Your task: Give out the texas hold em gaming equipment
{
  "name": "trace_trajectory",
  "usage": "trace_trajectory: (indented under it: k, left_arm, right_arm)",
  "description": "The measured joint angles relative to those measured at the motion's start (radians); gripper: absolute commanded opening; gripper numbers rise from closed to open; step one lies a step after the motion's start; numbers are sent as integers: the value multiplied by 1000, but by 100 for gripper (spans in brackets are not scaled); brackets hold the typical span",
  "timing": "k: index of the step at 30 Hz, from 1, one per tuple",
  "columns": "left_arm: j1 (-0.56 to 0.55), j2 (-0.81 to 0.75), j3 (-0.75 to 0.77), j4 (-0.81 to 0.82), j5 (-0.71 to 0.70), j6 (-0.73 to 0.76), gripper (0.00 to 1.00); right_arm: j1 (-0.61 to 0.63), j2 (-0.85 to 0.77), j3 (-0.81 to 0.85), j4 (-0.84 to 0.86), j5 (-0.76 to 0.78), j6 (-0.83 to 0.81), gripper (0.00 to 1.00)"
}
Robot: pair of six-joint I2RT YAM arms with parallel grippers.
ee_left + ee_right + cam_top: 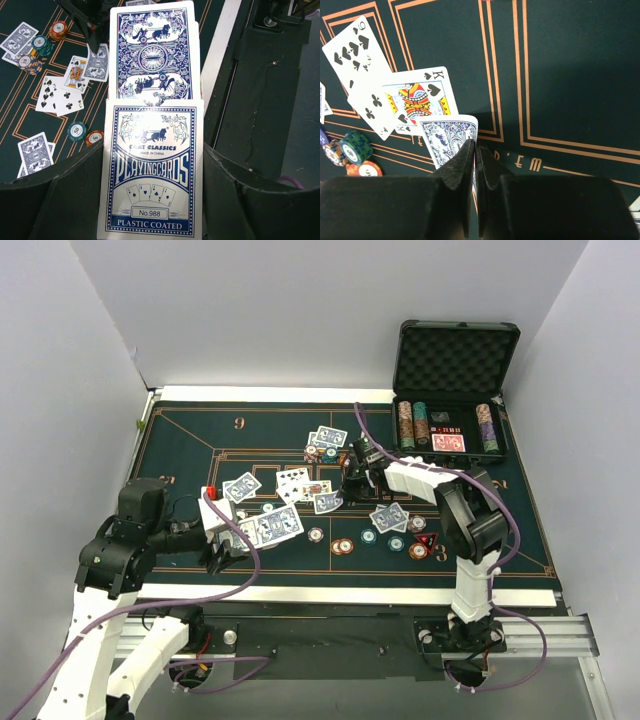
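My left gripper (154, 150) is shut on a blue-and-white playing card box (152, 180); blue-backed cards (152, 55) stick out of its far end. From above, this deck (275, 527) hangs over the near left of the green felt. My right gripper (476, 150) is shut on the edge of one blue-backed card (447, 137), just above the felt beside a face-up king of spades (415, 97) and a nine of spades (355, 55). More blue-backed cards (388, 516) and round chips (342, 546) lie scattered over the middle of the felt.
An open black foam-lined case (455, 350) stands at the back right, holding chip stacks and a red-backed deck (448, 443). A small chip stack (355, 147) lies left of my right fingers. The felt's white near border (350, 593) runs in front of both arm bases.
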Motion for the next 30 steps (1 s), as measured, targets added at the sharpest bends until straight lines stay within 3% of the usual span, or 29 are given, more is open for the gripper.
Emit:
trace_trajectory:
  k: [8,16,30]
  left_arm:
    - [0,-6,0,0,0,-1,29]
    - [0,-7,0,0,0,-5,29]
    - [0,-8,0,-8,0,-8,29]
  right_arm:
    - [32,34,75,-77,68,-72,0]
    - [57,34,85,-84,94,-132,25]
    - [48,10,83,-119,119,-215,40]
